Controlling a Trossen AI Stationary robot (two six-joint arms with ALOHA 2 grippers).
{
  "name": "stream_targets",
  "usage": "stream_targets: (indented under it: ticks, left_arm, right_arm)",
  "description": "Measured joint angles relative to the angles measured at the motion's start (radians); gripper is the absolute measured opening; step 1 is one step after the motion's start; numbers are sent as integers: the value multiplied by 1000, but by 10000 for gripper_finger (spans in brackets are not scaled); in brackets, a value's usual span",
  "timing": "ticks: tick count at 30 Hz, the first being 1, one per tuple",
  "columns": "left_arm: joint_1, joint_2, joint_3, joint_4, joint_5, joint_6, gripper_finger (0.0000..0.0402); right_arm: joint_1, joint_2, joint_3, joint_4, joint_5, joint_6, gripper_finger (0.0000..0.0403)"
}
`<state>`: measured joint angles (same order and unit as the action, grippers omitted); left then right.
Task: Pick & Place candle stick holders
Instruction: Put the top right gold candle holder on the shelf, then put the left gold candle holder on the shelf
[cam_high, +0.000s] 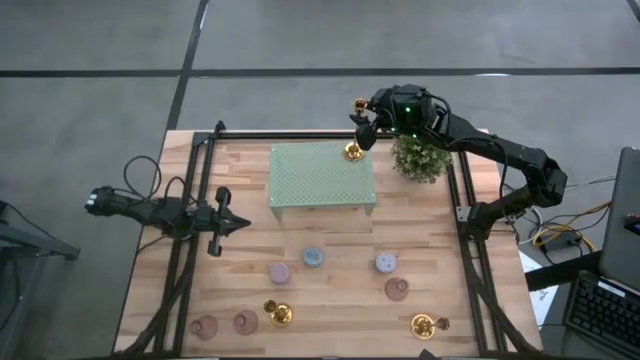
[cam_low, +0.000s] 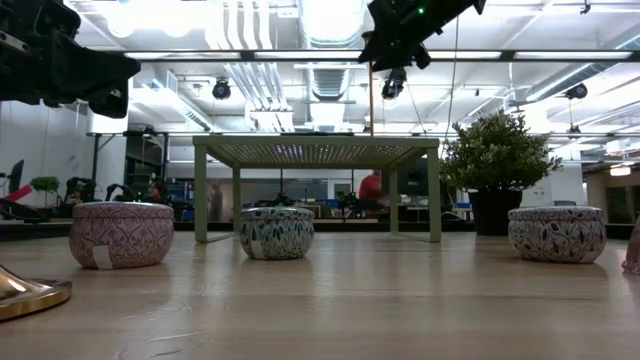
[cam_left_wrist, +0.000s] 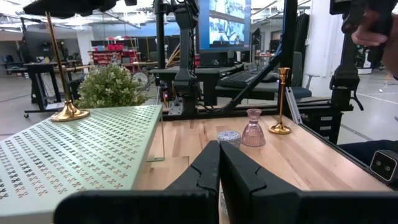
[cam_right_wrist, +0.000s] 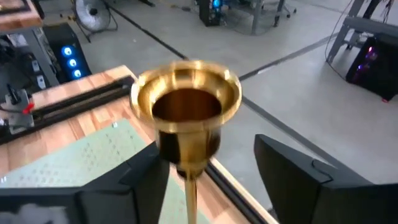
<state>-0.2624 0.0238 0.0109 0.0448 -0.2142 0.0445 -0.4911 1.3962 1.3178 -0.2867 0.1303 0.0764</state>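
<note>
A gold candlestick (cam_high: 353, 150) stands upright with its round base on the far right corner of the pale green perforated stand (cam_high: 320, 178). My right gripper (cam_high: 366, 126) is open, its fingers on either side of the stem just below the cup (cam_right_wrist: 186, 102). My left gripper (cam_high: 218, 222) is shut and empty at the table's left. Two more gold candlesticks (cam_high: 278, 313) (cam_high: 428, 324) stand near the front edge. Several pastel cup holders (cam_high: 313, 257) (cam_high: 386, 262) (cam_high: 245, 321) sit on the table in front of the stand. My right gripper stands open about the candlestick's stem (cam_right_wrist: 189, 193), coming at it level just under the cup. The stem is close by one finger (cam_right_wrist: 146, 177); I cannot tell whether that finger touches it. The candlestick stands upright with its base (cam_left_wrist: 68, 113) on the stand.
A bushy green potted plant (cam_high: 420, 158) stands just right of the stand, under the right arm. Black rails (cam_high: 190, 250) run along the table's left and right sides. Bare wood lies between the stand and the holders.
</note>
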Motion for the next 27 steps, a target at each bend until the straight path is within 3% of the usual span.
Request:
stream_targets:
  ticks: [7, 14, 21, 27]
  left_arm:
    - [0, 0, 0, 0, 0, 0, 14]
    - [0, 0, 0, 0, 0, 0, 14]
    - [0, 0, 0, 0, 0, 0, 14]
    - [0, 0, 0, 0, 0, 0, 14]
  right_arm:
    - [0, -27, 0, -76, 0, 16, 282]
    - [8, -74, 0, -248, -9, 34, 305]
    - [61, -125, 0, -397, -12, 52, 296]
    - [179, -172, -9, -488, -28, 69, 270]
